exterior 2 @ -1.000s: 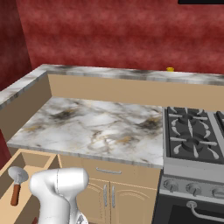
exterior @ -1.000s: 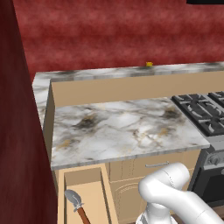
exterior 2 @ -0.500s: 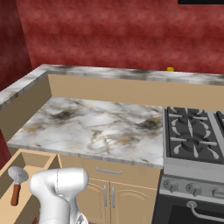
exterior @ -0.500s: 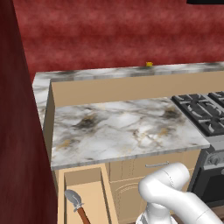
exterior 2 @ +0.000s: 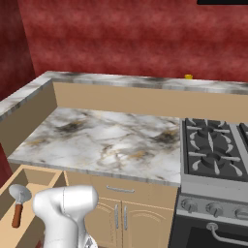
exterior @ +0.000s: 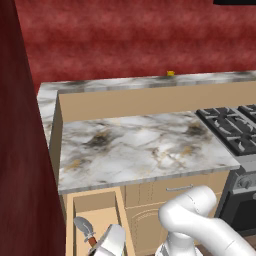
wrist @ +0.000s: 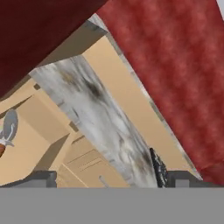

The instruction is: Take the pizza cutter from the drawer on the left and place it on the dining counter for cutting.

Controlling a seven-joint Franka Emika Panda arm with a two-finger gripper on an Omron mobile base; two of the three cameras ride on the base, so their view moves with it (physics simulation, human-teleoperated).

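Note:
The drawer [exterior: 120,215] stands pulled open below the left end of the marble worktop, and shows too in the right base view [exterior 2: 34,177] and the hand view [wrist: 30,148]. Inside lies the pizza cutter [exterior: 84,227], round grey blade toward the back, reddish-brown handle toward the front [exterior 2: 17,213]. In the hand view its blade [wrist: 8,127] sits at the left edge. My gripper [wrist: 111,180] is open, nothing between its fingertips [wrist: 43,178], and hangs low by the drawer, right of the cutter. A raised marble-topped ledge [exterior 2: 145,82] on tan panels borders the worktop; whether it belongs to the dining counter I cannot tell.
The marble worktop [exterior: 145,145] has cabinet doors and a shut drawer [exterior 2: 121,190] under it. A black gas stove [exterior 2: 213,150] adjoins it on the right. A small yellow cup [exterior: 170,73] stands on the ledge. A dark red wall [exterior: 20,150] rises close on the left.
The arm's white hand has crept a little into the bottom of the left base view beside the cutter. Cutter and drawer have not moved.

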